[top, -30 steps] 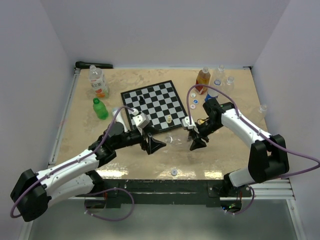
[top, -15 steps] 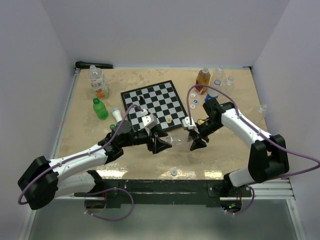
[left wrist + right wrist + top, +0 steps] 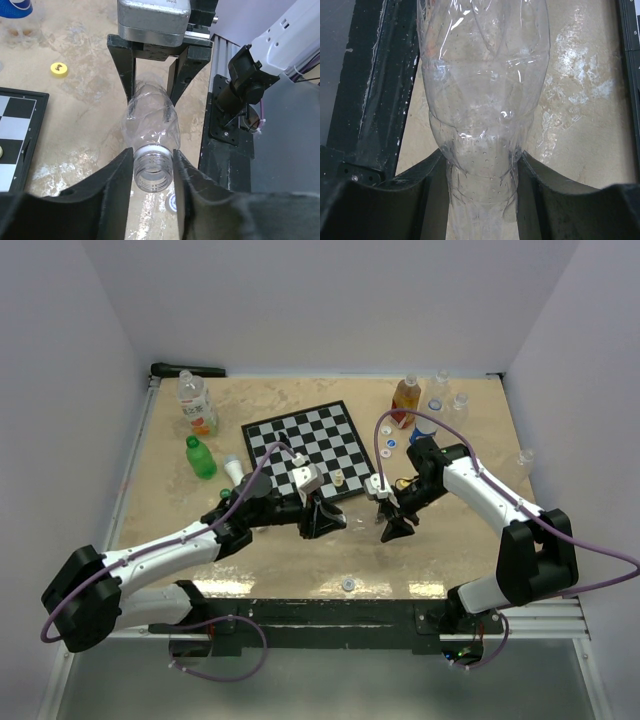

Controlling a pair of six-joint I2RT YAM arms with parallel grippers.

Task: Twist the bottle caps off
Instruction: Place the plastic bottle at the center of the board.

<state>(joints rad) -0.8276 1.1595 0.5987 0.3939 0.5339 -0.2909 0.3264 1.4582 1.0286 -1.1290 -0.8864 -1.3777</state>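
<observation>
Between the two grippers, over the beige stone-pattern counter point(image 3: 440, 562), a small clear plastic bottle without label point(image 3: 150, 125) lies level. Its long axis runs straight from one gripper to the other. The threaded mouth points to the left gripper point(image 3: 153, 167), and the body goes away toward the right gripper point(image 3: 480, 162).

The left gripper's fingers point(image 3: 117, 185) stand narrow, one on each side of the neck and seemingly touching it. It therefore appears closed on the neck just behind the mouth. The right gripper is closed firmly on the body, and the thin wall is pinched in between its fingers.

The mouth is open and shows bare thread; no cap sits on it. For this bottle the unscrewing seems done. The left arm is the nearer one to the neck, so the next move probably turns on this shared line.

Ahead and to the left of the left gripper, a small yellow round cap point(image 3: 59, 69) lies on the counter. It has a dark mark on top that cannot be read. Further out stands a bottle with blue and white label point(image 3: 14, 7); its letters are cut off. A black-and-white chessboard point(image 3: 15, 125) lies to the left of this gripper. The silver block point(image 3: 152, 20) on the right gripper carries print too small for reading.
</observation>
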